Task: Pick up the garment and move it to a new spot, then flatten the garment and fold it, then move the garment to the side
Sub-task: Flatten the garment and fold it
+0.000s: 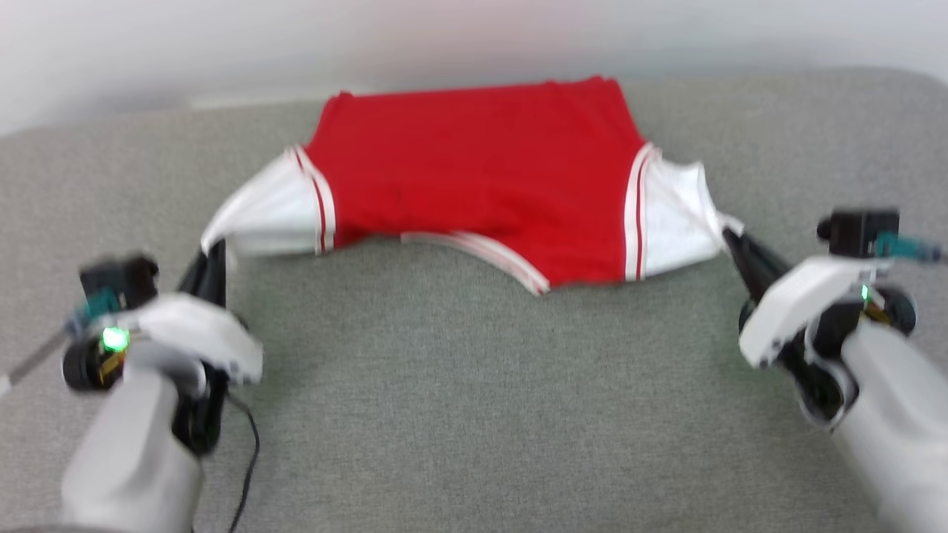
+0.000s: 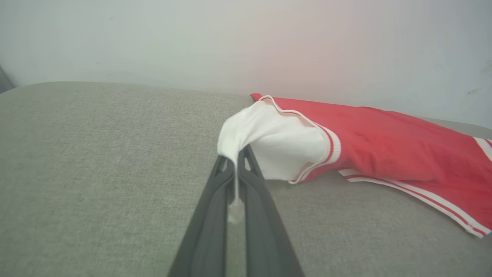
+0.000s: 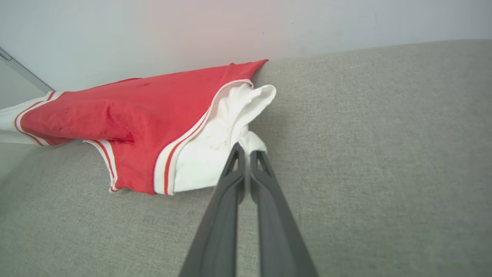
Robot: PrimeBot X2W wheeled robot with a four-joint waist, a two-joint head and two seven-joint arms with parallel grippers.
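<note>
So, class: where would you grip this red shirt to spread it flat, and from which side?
Grip the shirt at its two white sleeve ends, each from its own outer side: they jut past the red body and bunch into thin folds. The left gripper and right gripper are pinched there now.

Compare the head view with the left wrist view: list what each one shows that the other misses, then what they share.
Head view: the right gripper pinching the right sleeve, and the whole red shirt spread between both grippers. Left wrist view: a thin strip of white cloth trailing down between the shut fingers. Both: the left gripper shut on the left sleeve, the grey fabric surface and the pale wall.
</note>
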